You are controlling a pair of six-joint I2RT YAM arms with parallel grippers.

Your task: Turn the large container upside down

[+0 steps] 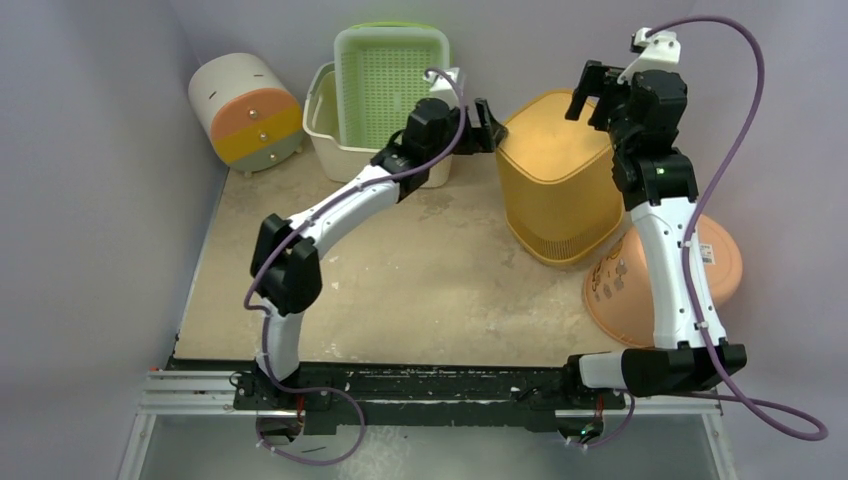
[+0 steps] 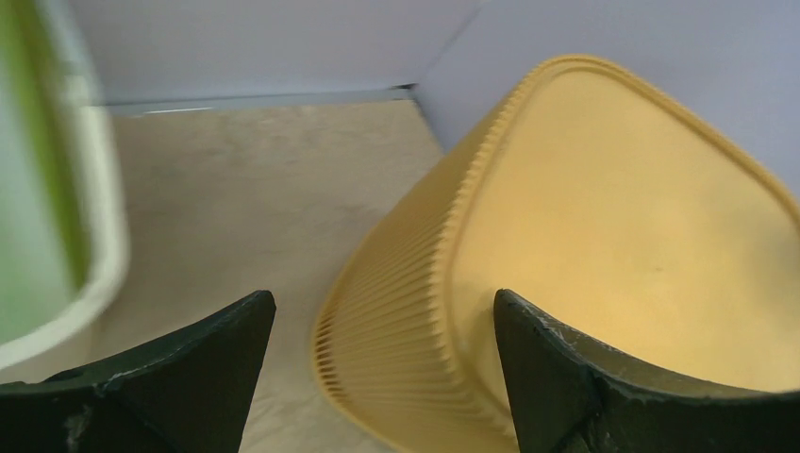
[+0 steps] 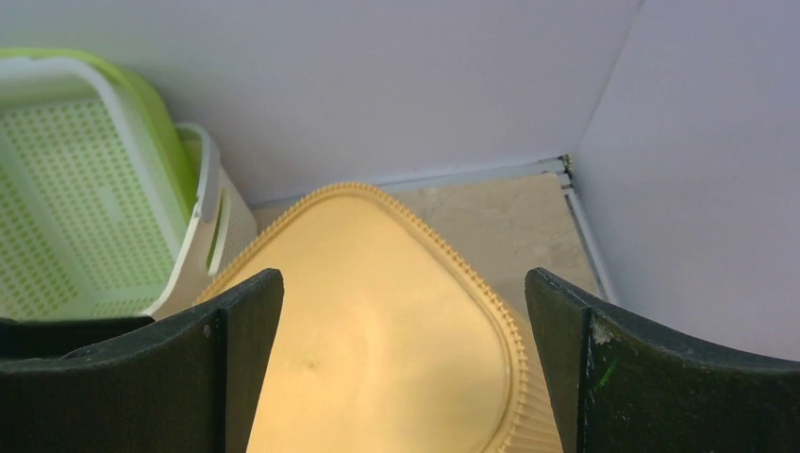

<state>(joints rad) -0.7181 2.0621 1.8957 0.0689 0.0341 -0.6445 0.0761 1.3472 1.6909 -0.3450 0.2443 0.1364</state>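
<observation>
Yellow ribbed container (image 1: 556, 170), base up

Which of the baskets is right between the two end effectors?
The yellow ribbed basket, closed base facing up. The orange basket lies further forward on the right; the green basket sits in the white tub.

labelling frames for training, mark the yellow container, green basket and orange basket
yellow container (image 1: 555, 160), top external view, on its flat upturned base
green basket (image 1: 390, 80), top external view, on its perforated floor
orange basket (image 1: 725, 275), top external view, on its outer wall

Overhead wide, wrist views close (sharing container (image 3: 377, 330))
</observation>
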